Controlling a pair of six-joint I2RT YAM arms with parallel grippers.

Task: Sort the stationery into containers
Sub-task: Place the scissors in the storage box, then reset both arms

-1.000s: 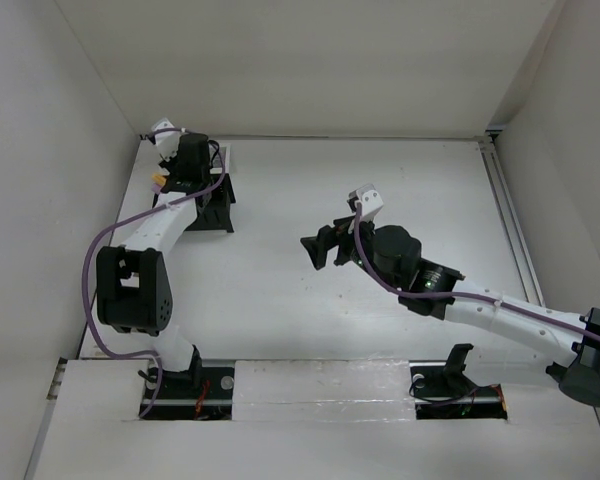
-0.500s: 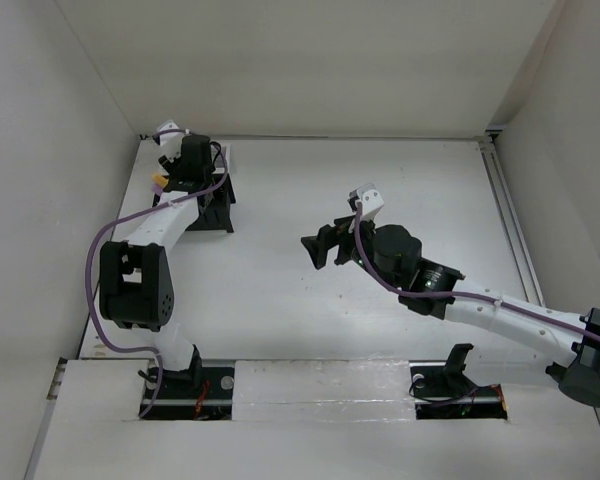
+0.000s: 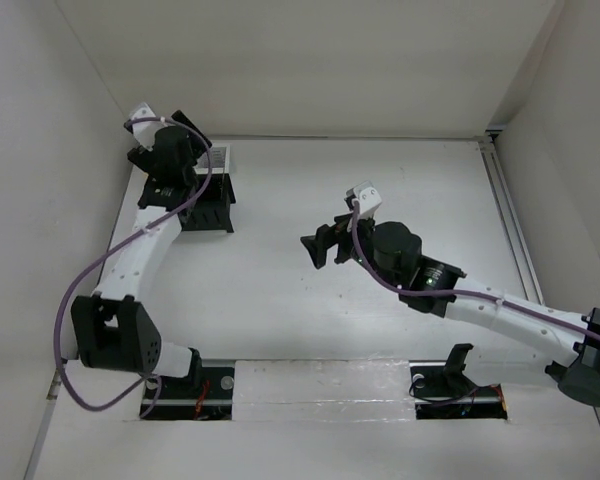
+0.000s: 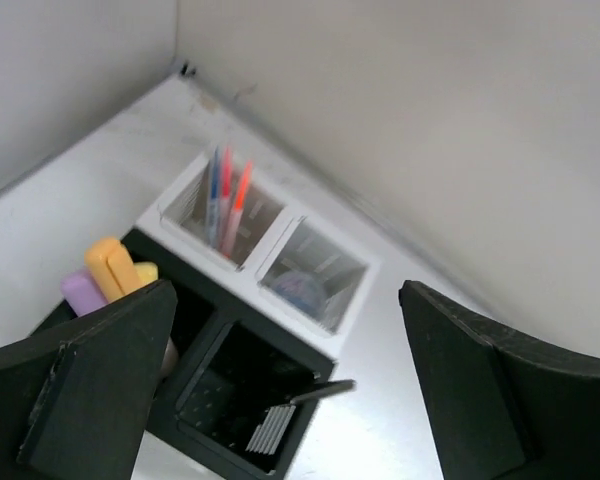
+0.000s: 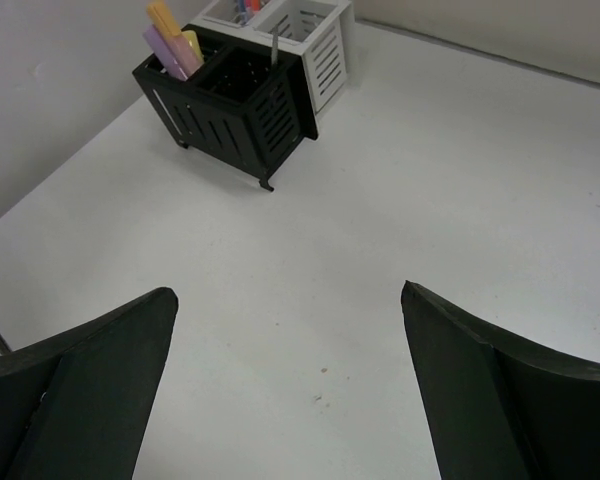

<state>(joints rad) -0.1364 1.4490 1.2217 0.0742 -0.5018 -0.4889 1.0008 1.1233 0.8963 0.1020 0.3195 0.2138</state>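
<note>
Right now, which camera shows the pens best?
The left wrist view: the pens stand clearly in the white box. The right wrist view catches only their tips; overhead, the left arm blocks them.

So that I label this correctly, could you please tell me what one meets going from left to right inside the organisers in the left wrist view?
stubby markers → pens → small round piece

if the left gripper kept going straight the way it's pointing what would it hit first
Can't be told from these views; the left gripper is open, but its depth and exact aim relative to the organisers are uncertain.
</note>
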